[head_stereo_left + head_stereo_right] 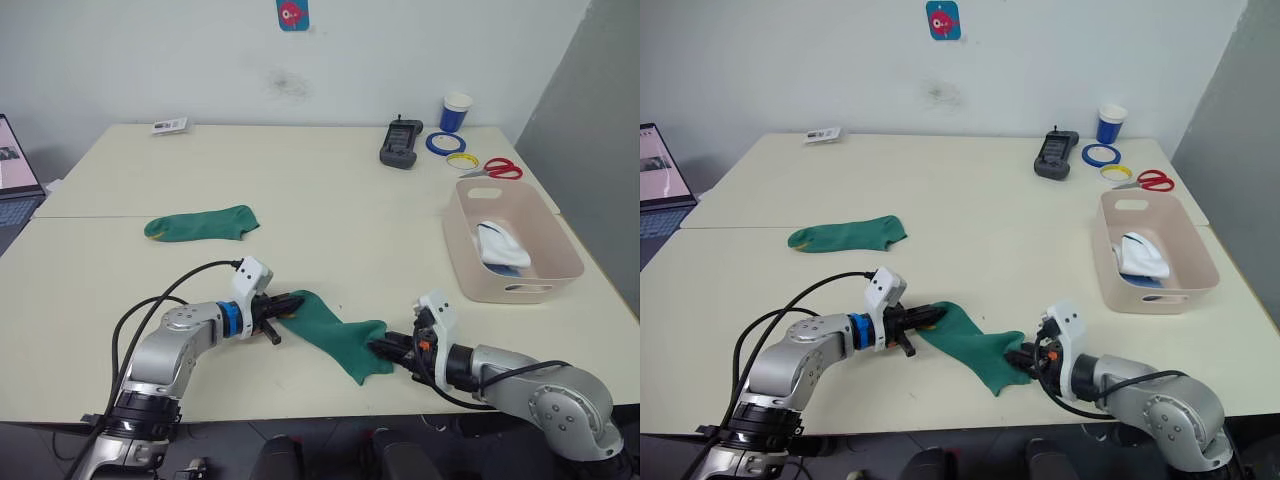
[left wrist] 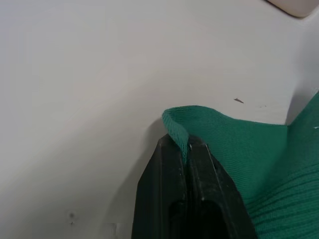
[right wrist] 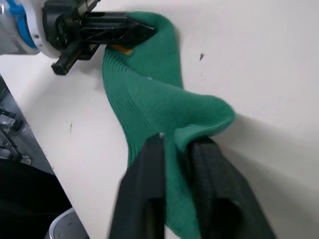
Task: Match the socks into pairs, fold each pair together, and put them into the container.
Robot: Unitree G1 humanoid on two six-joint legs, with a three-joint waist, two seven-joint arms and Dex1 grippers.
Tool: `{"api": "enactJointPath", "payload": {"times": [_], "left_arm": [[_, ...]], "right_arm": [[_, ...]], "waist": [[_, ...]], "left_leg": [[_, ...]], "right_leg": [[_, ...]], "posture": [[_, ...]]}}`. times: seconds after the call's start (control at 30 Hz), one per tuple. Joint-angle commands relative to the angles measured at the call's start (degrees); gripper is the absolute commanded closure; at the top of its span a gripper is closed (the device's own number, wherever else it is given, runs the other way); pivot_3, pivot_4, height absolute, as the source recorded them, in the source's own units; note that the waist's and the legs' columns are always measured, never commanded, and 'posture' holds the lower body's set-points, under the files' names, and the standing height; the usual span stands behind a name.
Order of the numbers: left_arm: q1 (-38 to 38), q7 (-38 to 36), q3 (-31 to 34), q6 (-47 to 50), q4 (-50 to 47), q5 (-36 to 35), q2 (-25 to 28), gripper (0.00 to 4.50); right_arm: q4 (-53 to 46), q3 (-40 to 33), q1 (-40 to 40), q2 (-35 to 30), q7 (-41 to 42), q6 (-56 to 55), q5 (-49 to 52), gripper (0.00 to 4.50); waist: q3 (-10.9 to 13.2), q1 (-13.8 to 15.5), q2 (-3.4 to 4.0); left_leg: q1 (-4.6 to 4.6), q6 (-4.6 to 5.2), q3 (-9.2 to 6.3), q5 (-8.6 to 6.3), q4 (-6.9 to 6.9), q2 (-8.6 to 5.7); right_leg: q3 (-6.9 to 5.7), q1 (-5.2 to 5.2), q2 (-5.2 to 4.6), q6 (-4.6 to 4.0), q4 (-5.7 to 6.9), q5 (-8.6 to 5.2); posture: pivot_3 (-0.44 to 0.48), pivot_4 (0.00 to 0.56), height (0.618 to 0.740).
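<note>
Left pincer [image 2: 185, 149]: your two black fingers are pressed tight together on one end of the near green sock [image 1: 335, 335]. A small fold of soft ribbed cloth sticks up between the tips.
Right pincer [image 3: 174, 147]: your fingers are close together and pinch the other end of the same sock. The cloth bunches into a hump just past the tips.
Near green sock: it stretches between your two pincers, low over the front of the tabletop [image 1: 330, 215]. It is soft knit with thin ribs, and a bit of yellow shows at the left end.
Far green sock [image 1: 202, 224]: it lies flat and long on the left part of the tabletop, well apart from your arms. One tip has a yellow edge.
Container [image 1: 560, 250]: a pale pink plastic bin with round corners and slot handles, on your right. A white sock bundle [image 1: 497, 243] lies inside, with some blue under it.
Tabletop: smooth and cream, with a seam line across it.
Far edge: a blue-and-white paper cup [image 1: 455, 112], two tape rings [image 1: 452, 150], red scissors [image 1: 497, 168] and a dark handheld device [image 1: 400, 144].
</note>
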Motion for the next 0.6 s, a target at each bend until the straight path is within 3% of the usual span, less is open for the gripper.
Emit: {"api": "enactJointPath", "payload": {"times": [0.03,0.2,0.3,0.47,0.6], "left_arm": [[3.72,5.53,6.18,1.50,-6.78,-3.25,-1.63,4.50],[11.50,13.34,10.48,6.34,-18.97,-8.63,-6.46,4.50],[17.49,18.58,10.28,5.86,-25.35,-8.25,-10.04,4.50],[23.08,24.33,7.78,2.62,-29.29,-5.58,-14.47,4.50],[24.72,25.54,5.91,2.11,-29.98,-4.70,-14.37,4.50]], "right_arm": [[1.67,-2.48,-2.94,-4.20,4.60,1.18,1.85,4.41],[9.55,-1.29,-10.27,-9.03,12.46,3.91,3.11,4.41],[16.28,1.87,-16.07,-10.98,17.77,4.94,1.59,4.41],[27.66,8.93,-24.44,-11.75,24.35,2.37,-4.90,4.41],[33.30,14.29,-27.29,-12.36,29.34,-4.40,-12.31,4.41]], "waist": [[0.00,-0.01,0.00],[0.02,-0.03,-0.03],[0.02,-0.03,-0.04],[0.02,0.15,-0.04],[0.03,0.17,-0.04]], "left_leg": [[0.00,0.00,0.01,0.00,-0.01,0.02],[0.00,0.00,-0.02,0.00,-0.01,0.00],[0.04,0.01,0.07,-0.01,-0.01,-0.01],[0.03,0.02,-0.01,-0.01,-0.02,-0.06],[0.02,0.02,0.00,-0.01,-0.02,-0.07]], "right_leg": [[0.02,0.00,-0.01,0.00,0.00,0.00],[-0.04,0.02,-0.02,0.00,-0.01,0.00],[0.10,0.02,-0.03,0.01,-0.02,0.00],[-0.01,0.03,0.01,0.00,-0.02,0.00],[0.00,0.02,0.00,-0.01,-0.06,0.00]], "posture": [[0.000,0.150,0.740],[0.000,0.150,0.740],[0.000,0.150,0.740],[0.000,0.150,0.740],[0.000,0.150,0.740]]}}
